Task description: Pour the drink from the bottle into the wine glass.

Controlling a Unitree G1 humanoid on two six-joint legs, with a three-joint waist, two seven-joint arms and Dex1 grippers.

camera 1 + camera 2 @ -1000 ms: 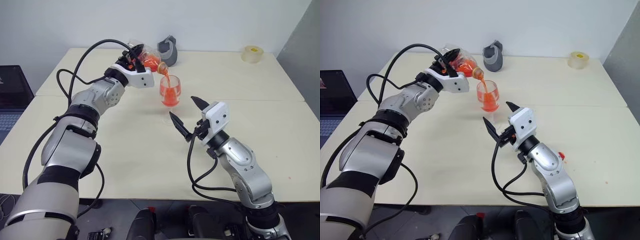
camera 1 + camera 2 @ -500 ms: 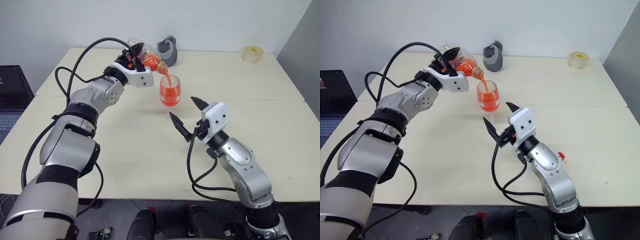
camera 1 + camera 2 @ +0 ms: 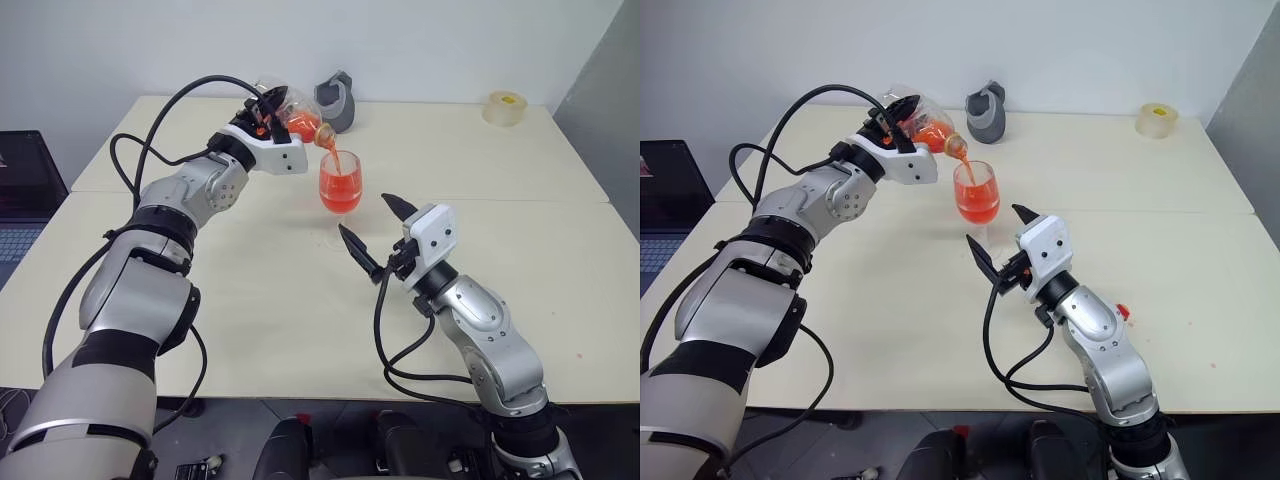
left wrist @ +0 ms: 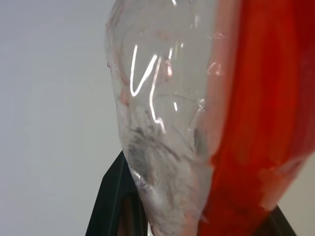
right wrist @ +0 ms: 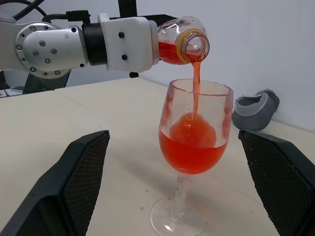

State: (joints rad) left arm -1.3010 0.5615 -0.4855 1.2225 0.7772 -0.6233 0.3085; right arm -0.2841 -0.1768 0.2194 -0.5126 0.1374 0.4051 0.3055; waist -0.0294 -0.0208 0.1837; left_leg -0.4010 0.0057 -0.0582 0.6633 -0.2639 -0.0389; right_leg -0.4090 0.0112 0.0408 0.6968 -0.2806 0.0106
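Upper centre of the frame, the left gripper [image 3: 268, 112] pinches the tilted bottle [image 3: 296, 117], streaming drink [image 5: 193, 152] into the glass [image 5: 194, 147]. Right gripper [image 3: 372, 232] spread, empty. Tipping further could overshoot the rim or overfill

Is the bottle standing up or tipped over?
Tipped. The bottle lies sideways in the left hand, drink streaming into the wine glass.
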